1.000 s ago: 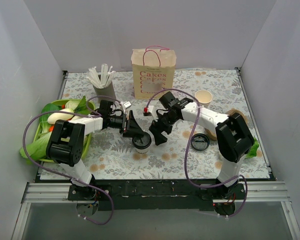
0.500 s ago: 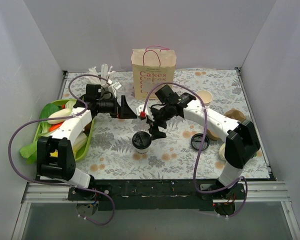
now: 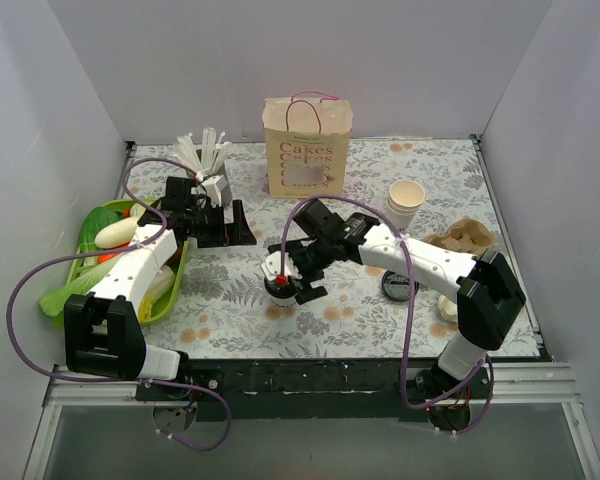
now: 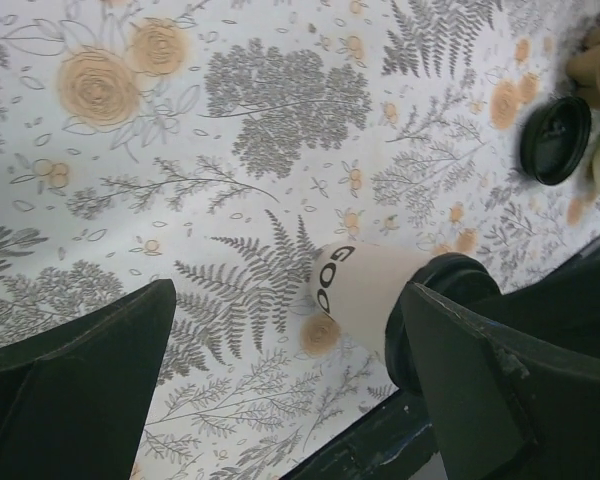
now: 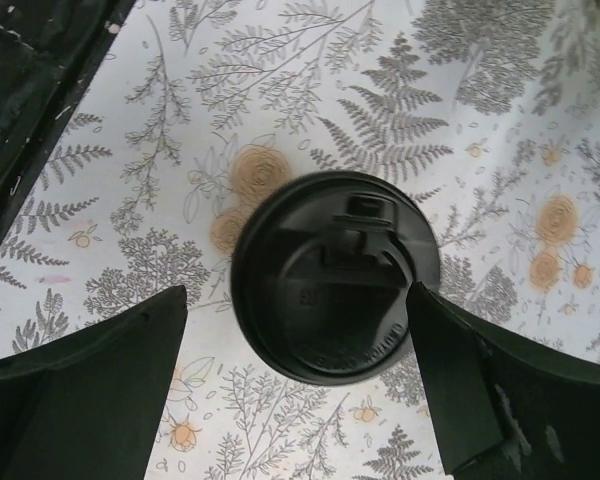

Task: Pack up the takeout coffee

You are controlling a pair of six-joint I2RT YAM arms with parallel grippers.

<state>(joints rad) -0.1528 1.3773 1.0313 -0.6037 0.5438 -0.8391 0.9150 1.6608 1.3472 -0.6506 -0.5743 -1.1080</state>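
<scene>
**Black-lidded takeout coffee [image 5: 335, 275] stands out on the bench [image 3: 220, 325], right gripper [image 3: 288, 278] over it**

Flowered cloth covers the whole bench. At the back, in the middle, the cream paper bag [image 3: 307, 147] stands upright with "Cakes" printed on its front and its handles up. A green tray [image 3: 176, 283] heaped with vegetables lies along the left edge.

The left gripper [image 3: 235, 224] hangs just inboard of that tray, well apart from the cup, with its fingers spread wide and nothing between them. The right arm reaches across to the middle, and its gripper sits right above the coffee. Its fingers are just as wide, one on either side of the round lid. I can't tell whether either one touches it, and they are not closed on it.

A stack of cream paper cups [image 3: 406, 200] stands right of the bag. The coffee itself is upright on the cloth near the centre, well in front of the bag. Its white side shows dark lettering in the left wrist view. A separate flat black lid [image 3: 398, 287] lies to its right.
</scene>
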